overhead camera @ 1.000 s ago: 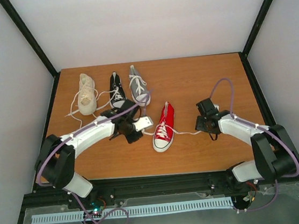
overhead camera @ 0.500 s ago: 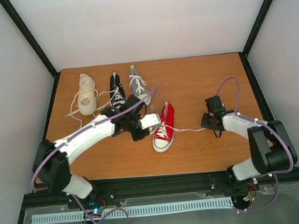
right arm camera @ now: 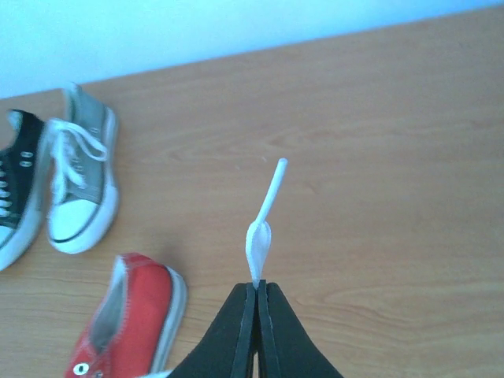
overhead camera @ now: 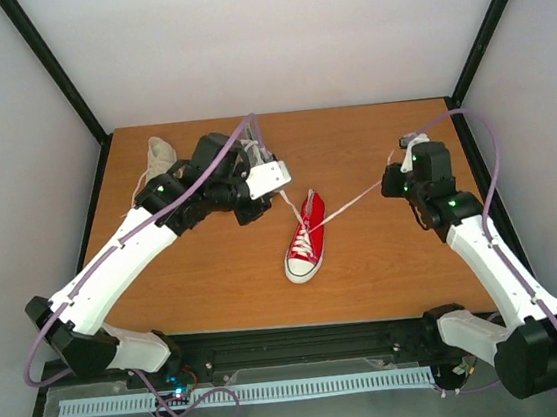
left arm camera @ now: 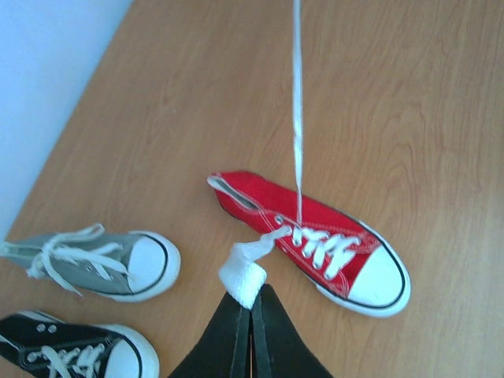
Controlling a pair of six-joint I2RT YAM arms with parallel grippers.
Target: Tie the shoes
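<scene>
The red shoe (overhead camera: pixel 304 242) lies on the table's middle with its toe toward the arms. My left gripper (left arm camera: pixel 250 295) is shut on one white lace end (left arm camera: pixel 242 272), held up just left of the shoe's (left arm camera: pixel 315 236) eyelets. My right gripper (right arm camera: pixel 257 285) is shut on the other lace end (right arm camera: pixel 261 235), which runs as a taut line (overhead camera: pixel 353 202) from the shoe up to the gripper (overhead camera: pixel 393 179). The grey shoe (left arm camera: pixel 106 264) and black shoe (left arm camera: pixel 71 354) lie left of the red one. The cream shoe (overhead camera: pixel 159 154) shows partly behind my left arm.
My left arm (overhead camera: pixel 132 250) stretches across the table's left half and covers most of the black and grey shoes in the top view. Black frame posts (overhead camera: pixel 57 73) and white walls close in the wooden table (overhead camera: pixel 386 267) on three sides.
Both arms have risen and moved toward the table's back, pulling the red shoe's laces out, the right one taut. The right gripper has closed on its lace end. The left arm swung toward the table's back.
</scene>
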